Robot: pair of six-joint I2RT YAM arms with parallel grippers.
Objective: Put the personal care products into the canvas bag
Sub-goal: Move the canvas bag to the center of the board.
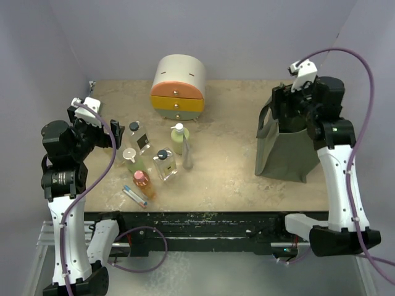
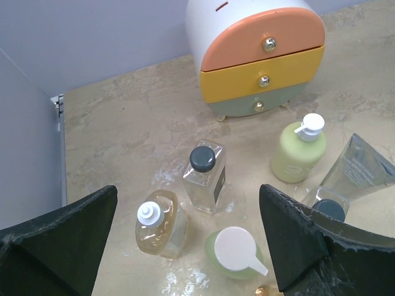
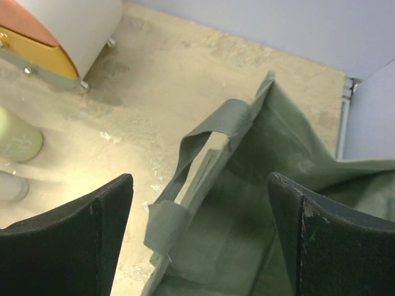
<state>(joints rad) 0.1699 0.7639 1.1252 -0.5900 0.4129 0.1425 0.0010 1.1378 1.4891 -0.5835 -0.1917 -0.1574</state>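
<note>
The personal care products stand in a cluster at the left of the table: two clear square black-capped bottles (image 1: pixel 137 137) (image 1: pixel 164 161), a pale green white-pump bottle (image 1: pixel 179 139), a green white-capped one (image 1: pixel 133 159), an orange pink-capped one (image 1: pixel 143 183) and a slim grey one (image 1: pixel 187 154). My left gripper (image 1: pixel 111 132) is open and empty above their left side; in its wrist view (image 2: pixel 188 188) a clear square bottle (image 2: pixel 203 176) lies between the fingers. The olive canvas bag (image 1: pixel 281 151) stands open at the right. My right gripper (image 1: pixel 290 108) is open and empty over its rim (image 3: pixel 199 179).
The round cream, orange and yellow drawer unit (image 1: pixel 178 87) stands at the back centre. A yellowish clear white-capped bottle (image 2: pixel 159 223) stands by the left finger. A small blue and white tube (image 1: pixel 134 196) lies near the front edge. A bag handle (image 3: pixel 197 148) hangs over the bag's left rim.
</note>
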